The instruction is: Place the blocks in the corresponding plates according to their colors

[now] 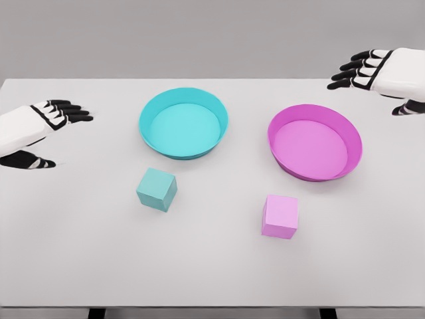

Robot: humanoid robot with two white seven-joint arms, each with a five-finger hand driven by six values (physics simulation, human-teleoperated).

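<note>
A teal block (157,189) sits on the white table, just in front of the teal plate (147,119). A pink block (279,216) lies in front of the magenta plate (352,143), a little to its left. Both plates hold nothing. My left hand (63,114) hovers at the left edge, well left of the teal plate, its fingers spread and holding nothing. My right hand (362,70) hangs at the upper right, beyond the magenta plate, fingers relaxed and holding nothing.
The white table (212,272) ends at a front edge near the bottom of the picture. A grey wall stands behind its far edge.
</note>
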